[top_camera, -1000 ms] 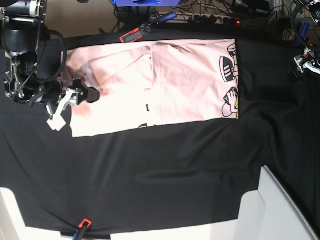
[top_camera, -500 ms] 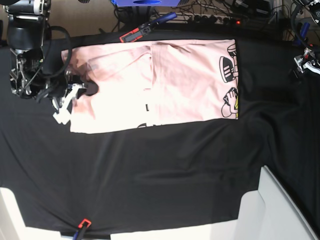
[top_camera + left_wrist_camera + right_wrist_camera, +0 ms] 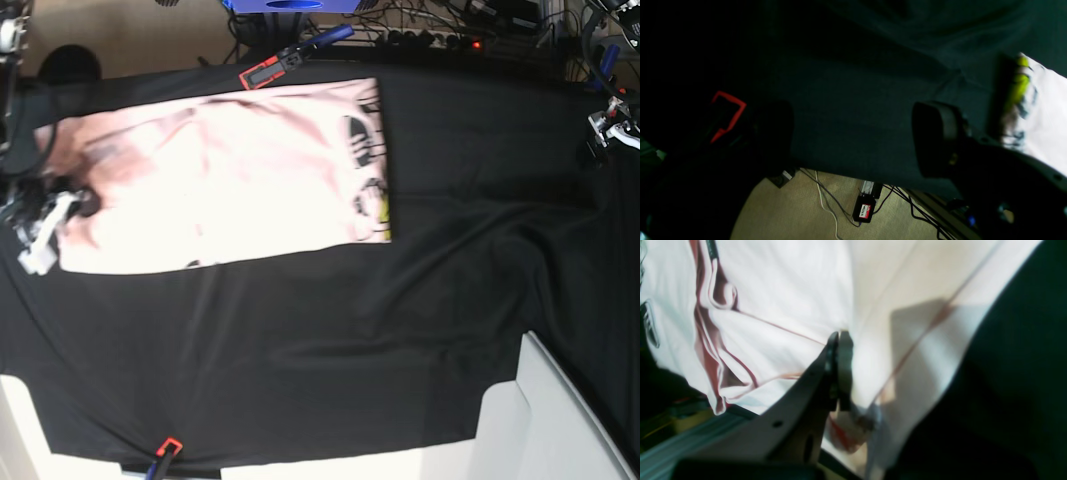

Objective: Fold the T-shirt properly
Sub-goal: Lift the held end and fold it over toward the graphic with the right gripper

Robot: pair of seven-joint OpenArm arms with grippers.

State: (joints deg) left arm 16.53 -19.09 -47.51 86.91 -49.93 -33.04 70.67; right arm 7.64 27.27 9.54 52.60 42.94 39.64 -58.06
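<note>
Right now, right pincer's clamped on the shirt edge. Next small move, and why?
Probably keep hold and drag the shirt further. The right pincer is shut on the T-shirt, which lies flat on the black table cloth, its edge short of the cloth's border. The left pincer stands open, off the shirt. More dragging would likely pull the fabric further along the table.

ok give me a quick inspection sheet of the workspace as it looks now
surface: black table cloth, wrinkled.
job's things: T-shirt lying flat, print along its right edge in the base view.
clutter: red-and-black clamp at the far edge, another clamp at the near edge.
grippers: right gripper shut on the T-shirt's edge; left gripper open above the cloth, holding nothing.
cables: tangle behind the table.
surroundings: white panels at the near edge.
</note>
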